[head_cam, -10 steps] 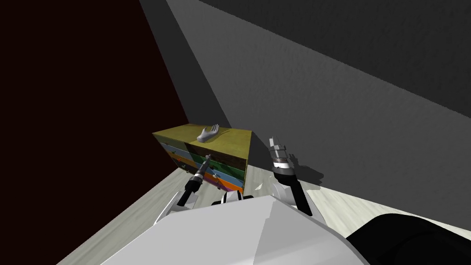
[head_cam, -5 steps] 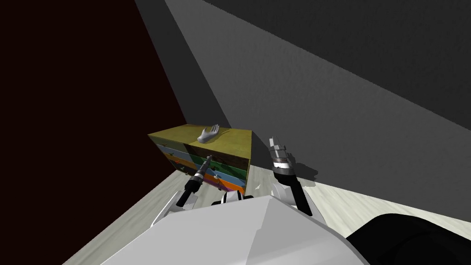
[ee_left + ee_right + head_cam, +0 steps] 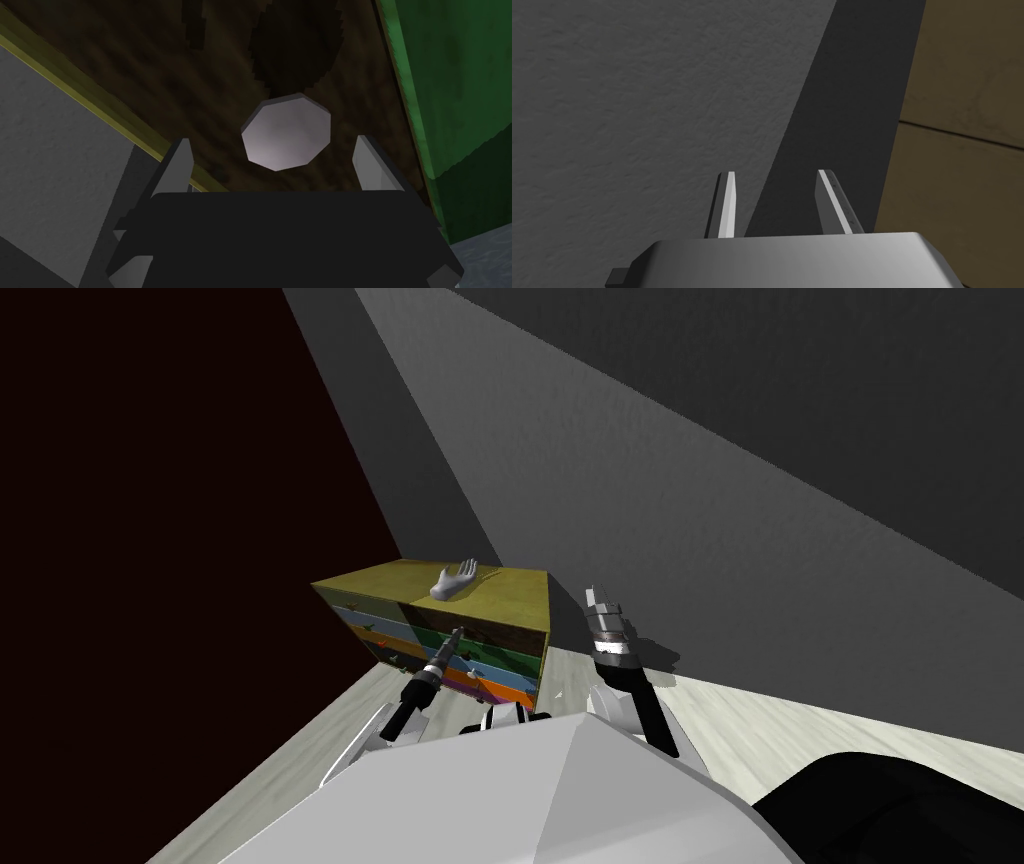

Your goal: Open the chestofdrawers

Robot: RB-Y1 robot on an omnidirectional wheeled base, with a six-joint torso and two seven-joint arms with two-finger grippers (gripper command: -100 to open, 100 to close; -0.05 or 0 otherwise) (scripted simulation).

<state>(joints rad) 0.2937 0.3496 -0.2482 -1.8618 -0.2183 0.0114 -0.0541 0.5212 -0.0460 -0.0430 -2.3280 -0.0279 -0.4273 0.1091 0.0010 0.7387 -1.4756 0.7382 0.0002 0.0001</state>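
The chest of drawers has a yellowish top and drawer fronts in brown, green, blue, orange and purple. My left gripper is at the dark brown top drawer. In the left wrist view its light grey, many-sided knob sits between the open fingers of the left gripper, and neither finger touches it. A green drawer front lies beside the brown one. My right gripper is raised beside the chest's right end; the right gripper is open and holds nothing.
A white hand-shaped ornament lies on the chest's top. A grey wall runs behind the chest and a dark red wall stands to its left. The pale floor stretches in front. The chest's brown side panel is near my right gripper.
The head view has shifted a little, so the chest's left corner and the wall edge sit further left. The left gripper keeps its place at the top drawer, and the right gripper has come a little closer to the chest.
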